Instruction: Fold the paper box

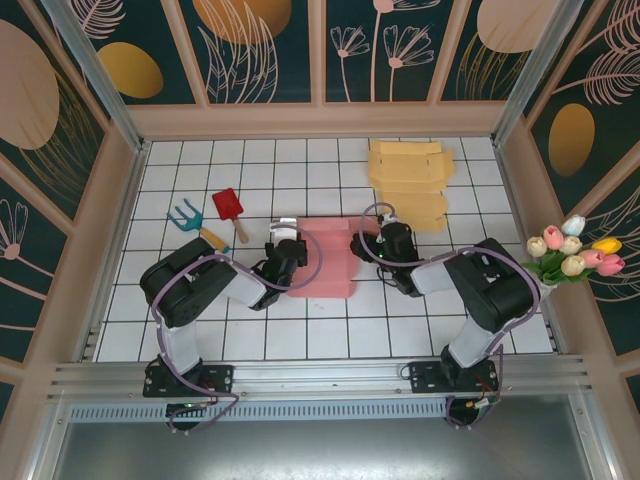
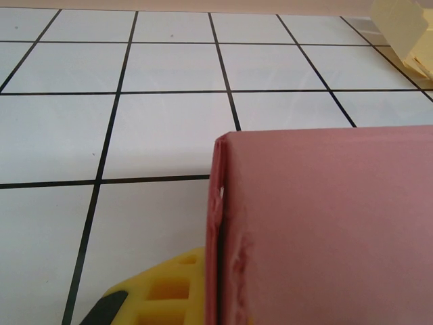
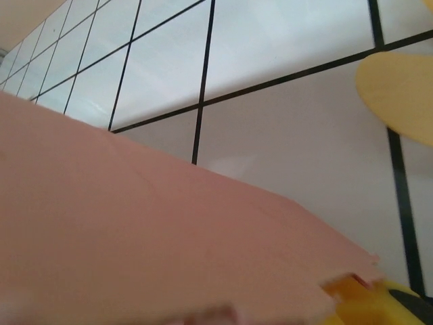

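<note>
While I am watching through the overhead camera, the pink paper box [image 1: 325, 258] is sitting near the middle of the tiled table [image 1: 330, 340], between the two arms. The left gripper [image 1: 288, 262] is pinching the box's left edge, its jaws closed tight on the thin panel. At its wrist camera a yellow finger [image 2: 169, 288] is showing right beside the upright pink wall. The right gripper [image 1: 368, 246] is reaching to the box's right edge. I cannot tell whether it is gripping the card or merely standing against it, since its camera is looking across a pink panel with a yellow fingertip [image 3: 358, 298] at the bottom.

I am judging this card to be light, thin and springy, so it is likely to crease readily, crush under a hard squeeze and slide on the smooth tiles. I am favouring holds on panel edges close to the fold lines, with one side pinned while the other is turning.
</note>
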Action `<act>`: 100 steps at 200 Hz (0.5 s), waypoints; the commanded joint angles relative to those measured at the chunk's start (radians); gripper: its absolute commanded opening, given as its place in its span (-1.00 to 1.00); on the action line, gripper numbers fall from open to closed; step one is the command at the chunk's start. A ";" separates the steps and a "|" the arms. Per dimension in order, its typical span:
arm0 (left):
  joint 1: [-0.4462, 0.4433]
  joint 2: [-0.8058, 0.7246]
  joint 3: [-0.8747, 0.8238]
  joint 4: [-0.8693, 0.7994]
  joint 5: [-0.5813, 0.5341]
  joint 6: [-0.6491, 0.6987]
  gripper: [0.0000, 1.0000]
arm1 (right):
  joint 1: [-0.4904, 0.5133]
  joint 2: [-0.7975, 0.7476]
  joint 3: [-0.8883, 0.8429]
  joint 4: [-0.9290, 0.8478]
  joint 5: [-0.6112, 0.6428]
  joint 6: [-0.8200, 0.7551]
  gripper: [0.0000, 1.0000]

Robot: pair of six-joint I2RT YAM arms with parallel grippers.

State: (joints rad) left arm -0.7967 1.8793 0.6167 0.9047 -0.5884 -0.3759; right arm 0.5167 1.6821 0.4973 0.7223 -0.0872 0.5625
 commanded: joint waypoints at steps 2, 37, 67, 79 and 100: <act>0.003 0.015 0.018 -0.023 0.018 -0.017 -1.00 | -0.004 0.016 0.020 0.084 -0.066 -0.022 -0.16; 0.003 0.024 0.029 -0.038 0.012 -0.019 -1.00 | 0.024 -0.016 0.015 0.103 -0.082 -0.057 -0.21; 0.002 0.035 0.032 -0.035 0.015 -0.026 -1.00 | 0.059 -0.023 0.023 0.089 -0.060 -0.075 -0.22; 0.003 0.035 0.031 -0.031 0.020 -0.031 -1.00 | 0.066 -0.011 0.027 0.087 -0.058 -0.066 -0.22; 0.002 0.037 0.032 -0.028 0.031 -0.034 -1.00 | 0.076 0.025 0.035 0.099 -0.069 -0.056 -0.22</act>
State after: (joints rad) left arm -0.7967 1.8881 0.6350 0.8898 -0.5854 -0.3836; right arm 0.5766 1.6844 0.5034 0.7715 -0.1364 0.5163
